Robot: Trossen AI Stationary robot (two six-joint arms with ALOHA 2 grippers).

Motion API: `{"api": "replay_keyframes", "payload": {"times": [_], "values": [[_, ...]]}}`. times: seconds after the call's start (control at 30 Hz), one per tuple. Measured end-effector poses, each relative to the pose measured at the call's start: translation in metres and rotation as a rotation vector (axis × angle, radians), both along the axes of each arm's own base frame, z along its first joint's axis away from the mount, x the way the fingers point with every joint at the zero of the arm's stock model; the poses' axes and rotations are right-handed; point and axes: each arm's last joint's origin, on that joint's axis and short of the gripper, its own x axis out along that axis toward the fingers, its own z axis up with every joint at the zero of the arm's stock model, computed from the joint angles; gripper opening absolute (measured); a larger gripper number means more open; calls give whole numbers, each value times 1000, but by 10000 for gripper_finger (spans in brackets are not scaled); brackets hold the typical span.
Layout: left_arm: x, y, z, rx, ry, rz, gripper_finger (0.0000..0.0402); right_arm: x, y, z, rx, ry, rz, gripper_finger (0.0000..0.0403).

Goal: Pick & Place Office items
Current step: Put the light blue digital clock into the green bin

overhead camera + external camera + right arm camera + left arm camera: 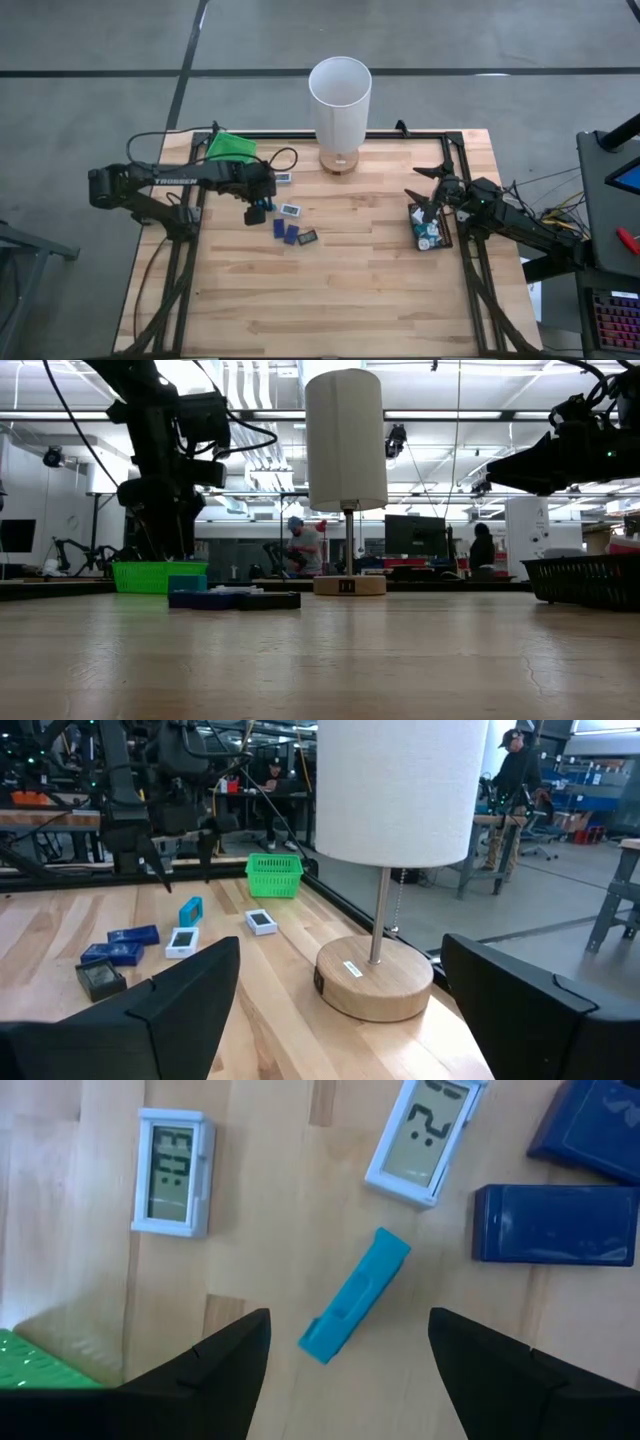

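Note:
My left gripper (348, 1320) (257, 213) is open and points down over a teal piece (355, 1295) (190, 910) that stands on its edge on the wood. Its fingers stand on either side of the piece and above it, touching nothing. Around it lie two white display blocks (173, 1172) (425, 1135), two dark blue rectangles (553, 1225) (279, 228) and a dark block (308, 238). My right gripper (425, 203) (340, 1010) is open over the black tray (443, 240) at the table's right edge, which holds several small pieces (428, 232).
A tall white lamp (340, 95) on a round wooden base (375, 982) stands at the middle of the far edge. A green tray (230, 146) sits at the far left corner. Bare wood (330, 300) fills the near half. People show in the room beyond.

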Motion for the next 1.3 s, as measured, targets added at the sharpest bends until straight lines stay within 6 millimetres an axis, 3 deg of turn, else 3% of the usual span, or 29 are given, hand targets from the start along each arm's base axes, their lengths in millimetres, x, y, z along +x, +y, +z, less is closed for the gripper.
{"api": "replay_keyframes", "payload": {"times": [0.23,0.93,1.3], "values": [[1,1,-5,3,-21,12,275,0,0,0,0,1,0,349],[11,12,-53,-90,105,48,261,0,0,0,0,0,0,349],[12,14,-51,-83,76,45,223,0,0,0,0,0,0,341]]}}
